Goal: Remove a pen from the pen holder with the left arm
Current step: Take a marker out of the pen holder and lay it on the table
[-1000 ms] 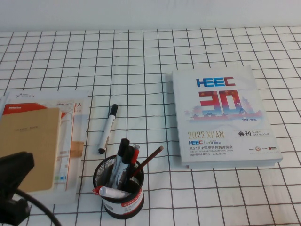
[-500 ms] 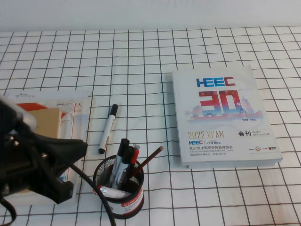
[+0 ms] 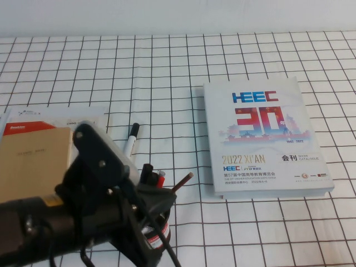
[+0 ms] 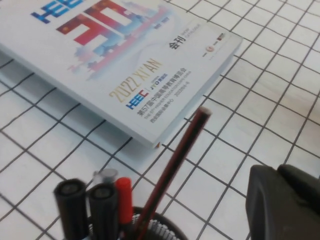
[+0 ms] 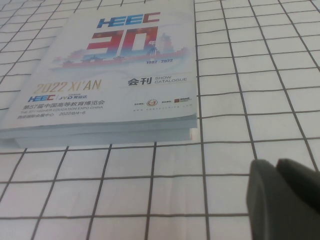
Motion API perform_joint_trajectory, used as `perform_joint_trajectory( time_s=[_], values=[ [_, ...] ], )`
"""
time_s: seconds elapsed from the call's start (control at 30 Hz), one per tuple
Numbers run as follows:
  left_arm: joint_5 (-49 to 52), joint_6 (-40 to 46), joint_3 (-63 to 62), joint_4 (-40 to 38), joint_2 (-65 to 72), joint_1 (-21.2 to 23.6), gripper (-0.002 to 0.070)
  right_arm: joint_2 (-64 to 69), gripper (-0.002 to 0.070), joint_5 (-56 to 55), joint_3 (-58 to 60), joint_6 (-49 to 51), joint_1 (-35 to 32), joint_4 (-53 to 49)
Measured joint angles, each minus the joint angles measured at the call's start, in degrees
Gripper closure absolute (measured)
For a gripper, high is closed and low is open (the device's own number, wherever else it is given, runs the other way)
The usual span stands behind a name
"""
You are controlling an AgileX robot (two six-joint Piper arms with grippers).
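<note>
A black mesh pen holder (image 3: 157, 236) stands near the table's front, mostly covered by my left arm. Black-capped pens (image 3: 147, 172), a red-capped pen (image 3: 161, 179) and a dark red pencil (image 3: 181, 182) stick out of it. In the left wrist view I see the black caps (image 4: 70, 192), the red cap (image 4: 123, 192), the pencil (image 4: 175, 155) and the holder's rim (image 4: 160, 227). My left gripper (image 4: 279, 172) is shut and empty, just beside the pencil's top. My right gripper (image 5: 277, 167) is shut, low over the bare grid cloth near the catalogue's front corner.
A black-and-white marker (image 3: 130, 137) lies on the cloth behind the holder. A white HEEC catalogue (image 3: 261, 133) lies to the right. A brown notebook on papers (image 3: 33, 156) lies to the left.
My left arm has swung in from the bottom left corner to over the pen holder and now hides most of it. Pens, marker and catalogue have not moved.
</note>
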Motion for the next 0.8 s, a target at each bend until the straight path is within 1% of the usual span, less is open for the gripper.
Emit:
perform_joint_trajectory(
  time_s=[0.1,0.2,0.27,0.3,0.33,0.43,0.5,0.53,0.6,0.8],
  values=[
    [-2.06,0.00,0.00,0.57,1.09,-2.80,0.0678,0.00,0.0692,0.00,0.00,0.00,0.00,0.00],
    [-2.61,0.13,-0.05,1.59,1.90,-4.56,0.0677,0.00,0.0692,0.00,0.00,0.00,0.00,0.00],
    [-2.98,1.63,-0.18,1.87,2.02,-5.18,0.0653,0.00,0.0692,0.00,0.00,0.00,0.00,0.00],
    [-3.10,2.73,-0.39,2.00,2.11,-5.24,0.0623,0.00,0.0691,0.00,0.00,0.00,0.00,0.00],
    [-3.50,3.60,-0.48,2.00,2.11,-5.24,0.0577,0.00,0.0691,0.00,0.00,0.00,0.00,0.00],
    [-5.48,4.62,-0.79,2.00,2.16,-5.24,0.0384,0.00,0.0692,0.00,0.00,0.00,0.00,0.00],
    [-7.41,4.90,-1.03,2.00,2.54,-5.24,0.0292,0.00,0.0692,0.00,0.00,0.00,0.00,0.00],
    [-8.65,4.99,-1.14,1.90,3.01,-5.24,0.0265,0.00,0.0692,0.00,0.00,0.00,0.00,0.00],
    [-10.67,5.12,-1.14,1.90,4.28,-5.24,0.0246,0.00,0.0691,0.00,0.00,0.00,0.00,0.00],
    [-14.51,5.71,-2.12,1.79,10.17,-5.24,0.0244,0.00,0.0691,0.00,0.00,0.00,0.00,0.00]
  ],
)
